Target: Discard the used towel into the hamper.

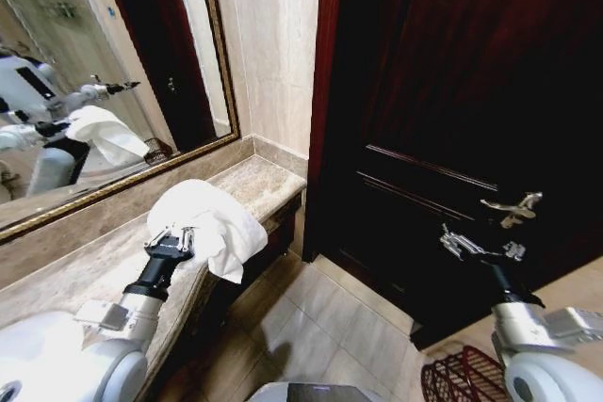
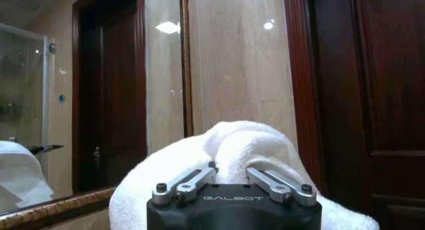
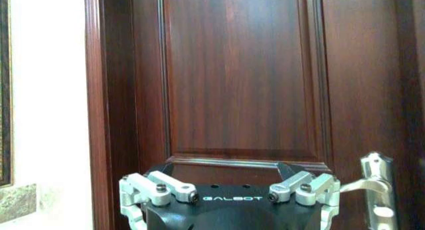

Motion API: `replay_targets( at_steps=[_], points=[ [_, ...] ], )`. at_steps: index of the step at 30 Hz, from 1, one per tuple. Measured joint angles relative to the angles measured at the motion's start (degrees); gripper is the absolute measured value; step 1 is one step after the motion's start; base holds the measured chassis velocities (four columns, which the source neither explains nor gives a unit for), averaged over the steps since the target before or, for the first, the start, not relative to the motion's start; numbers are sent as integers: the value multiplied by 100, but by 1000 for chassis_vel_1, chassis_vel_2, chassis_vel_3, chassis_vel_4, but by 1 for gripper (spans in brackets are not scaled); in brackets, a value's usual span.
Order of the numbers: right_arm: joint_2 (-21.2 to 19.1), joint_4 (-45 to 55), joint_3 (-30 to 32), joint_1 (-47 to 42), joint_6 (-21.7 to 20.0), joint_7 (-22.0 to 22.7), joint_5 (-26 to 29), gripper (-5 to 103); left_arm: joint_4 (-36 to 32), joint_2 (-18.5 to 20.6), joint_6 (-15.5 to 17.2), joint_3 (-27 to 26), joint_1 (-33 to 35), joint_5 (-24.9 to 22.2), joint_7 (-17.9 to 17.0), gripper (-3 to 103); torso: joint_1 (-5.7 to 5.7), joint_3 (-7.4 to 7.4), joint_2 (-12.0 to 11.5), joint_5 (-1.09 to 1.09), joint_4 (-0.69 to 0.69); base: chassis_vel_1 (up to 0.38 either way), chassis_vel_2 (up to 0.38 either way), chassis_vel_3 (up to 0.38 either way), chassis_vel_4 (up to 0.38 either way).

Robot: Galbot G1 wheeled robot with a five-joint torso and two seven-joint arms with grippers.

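The carry is under way — the left pincer is clenched on the towel, raised over the counter. The hamper sits on the floor well right of it, below the idle right pincer — splayed, grasping nothing. Next comes a swing across; the hamper looks empty.

Warm indoor light fills the room, and two small ceiling lamps glare as bright spots on the glossy wall tile. The dark door swallows most of the light and reads nearly black from the head view, with only faint sheen on its panels. The towel is bright, almost washed out. Deep shadow sits under the surface. The head view bends straight lines near its edges.
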Motion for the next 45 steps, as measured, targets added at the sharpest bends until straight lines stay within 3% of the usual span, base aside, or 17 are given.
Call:
replay_targets(
  at_steps=[6,40,45],
  points=[
    [58,0,-111,0,52,66,-224,100,0,-18,-139,-69,37,-4,4,5,0,0,0,0,0,25,-48,-51,21],
    [67,0,-82,4,250,213,-221,100,1,-77,-162,-23,2,9,141,5,1,0,-1,0,0,-100,-94,-91,-97],
    [78,0,-80,-11,247,215,-221,100,0,-107,-234,-33,31,9,165,5,-46,-45,-96,1,-3,-113,-110,-129,-116]
  ],
)
